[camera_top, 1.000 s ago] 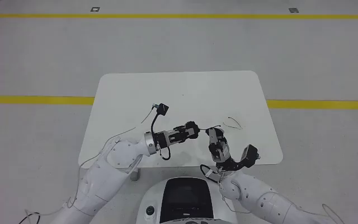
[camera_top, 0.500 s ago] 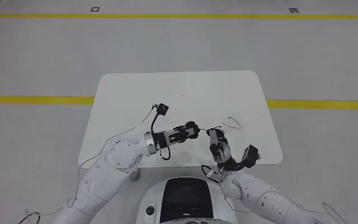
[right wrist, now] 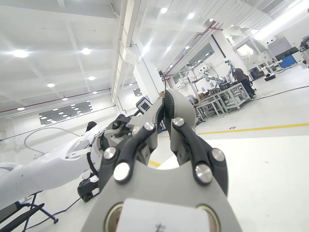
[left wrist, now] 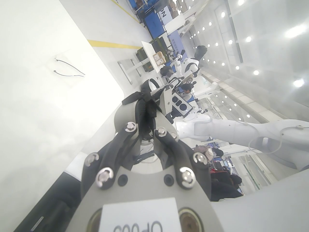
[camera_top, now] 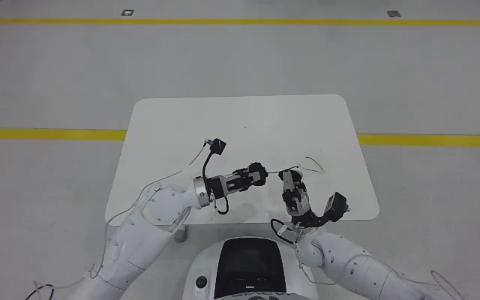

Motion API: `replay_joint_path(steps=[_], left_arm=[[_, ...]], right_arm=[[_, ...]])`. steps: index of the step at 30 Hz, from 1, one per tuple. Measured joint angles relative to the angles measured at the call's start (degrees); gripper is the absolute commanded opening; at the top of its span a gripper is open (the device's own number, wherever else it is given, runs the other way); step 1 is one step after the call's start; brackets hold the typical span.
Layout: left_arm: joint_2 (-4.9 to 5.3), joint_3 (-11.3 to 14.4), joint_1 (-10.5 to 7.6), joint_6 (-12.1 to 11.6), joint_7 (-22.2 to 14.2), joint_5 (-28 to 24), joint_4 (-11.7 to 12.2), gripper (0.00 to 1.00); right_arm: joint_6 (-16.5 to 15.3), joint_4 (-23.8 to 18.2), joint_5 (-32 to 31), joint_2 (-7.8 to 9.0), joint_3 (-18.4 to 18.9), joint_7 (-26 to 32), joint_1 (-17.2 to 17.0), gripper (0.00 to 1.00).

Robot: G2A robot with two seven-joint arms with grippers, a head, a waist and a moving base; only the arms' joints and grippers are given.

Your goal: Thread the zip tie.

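A thin black zip tie [camera_top: 273,166] spans the short gap between my two grippers above the table's near edge. My left gripper [camera_top: 259,172] is shut on one end, its dark pads [left wrist: 142,102] pressed together in the left wrist view. My right gripper [camera_top: 286,177] is shut on the other end. In the right wrist view its fingertips [right wrist: 169,102] are closed, and a thin piece of the zip tie [right wrist: 163,83] pokes out past them. The left gripper [right wrist: 122,124] sits just behind, close to the right one.
Two spare zip ties [camera_top: 313,163] lie on the white table [camera_top: 225,127] to the right of the grippers, and also appear in the left wrist view [left wrist: 68,68]. The table's rounded front-right edge [camera_top: 371,210] is close to the right arm.
The right gripper has shifted very slightly to the right; the left arm stays put. Both grips are unchanged.
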Motion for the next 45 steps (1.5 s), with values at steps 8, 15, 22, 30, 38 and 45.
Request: replay_joint_path(steps=[8,15,22,30,38,45], left_arm=[[0.0,0.0,0.0,0.0,0.0,0.0,0.0,0.0],[0.0,0.0,0.0,0.0,0.0,0.0,0.0,0.0],[0.0,0.0,0.0,0.0,0.0,0.0,0.0,0.0],[0.0,0.0,0.0,0.0,0.0,0.0,0.0,0.0],[0.0,0.0,0.0,0.0,0.0,0.0,0.0,0.0],[0.0,0.0,0.0,0.0,0.0,0.0,0.0,0.0]], right_arm=[[0.0,-0.06,0.2,0.0,-0.15,0.04,0.05,0.0],[0.07,-1.24,0.05,-0.2,1.71,2.72,-1.11,0.0],[0.0,-2.26,-1.74,-0.62,3.25,3.5,-2.32,0.0],[0.0,-1.42,-1.92,-1.23,4.32,5.17,-2.93,0.0],[0.0,-1.97,-1.76,-1.91,4.39,4.64,-3.18,0.0],[0.0,-1.65,-1.69,-1.85,2.56,4.11,-2.15,0.0]])
